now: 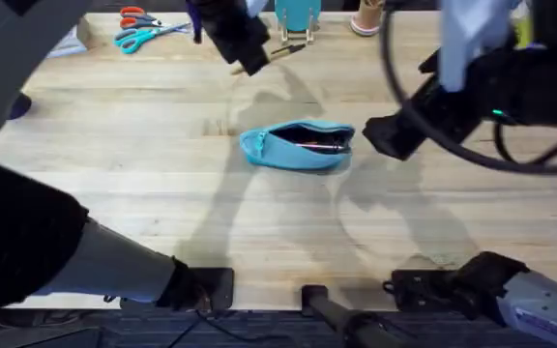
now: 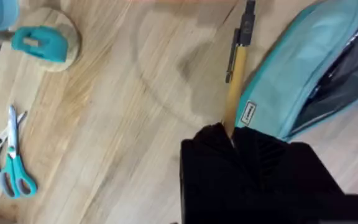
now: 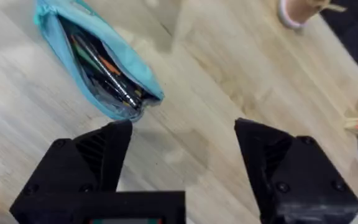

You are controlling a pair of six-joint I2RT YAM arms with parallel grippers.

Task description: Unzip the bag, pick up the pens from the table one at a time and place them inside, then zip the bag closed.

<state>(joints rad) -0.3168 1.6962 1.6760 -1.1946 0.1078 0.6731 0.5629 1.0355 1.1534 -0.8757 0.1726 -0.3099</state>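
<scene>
The light blue bag lies unzipped mid-table, with dark slim sticks showing inside. My left gripper hangs high over the far side of the table, shut on the yellow pen. In the left wrist view that pen sticks out past the fingers, its dark end away from them, beside the bag. My right gripper hovers just right of the bag, open. In its own view the gripper holds nothing and the bag's mouth lies beyond it.
Orange and teal scissors lie at the far left of the table. A teal stand and a cup stand along the far edge. A teal object on a round coaster is near the scissors.
</scene>
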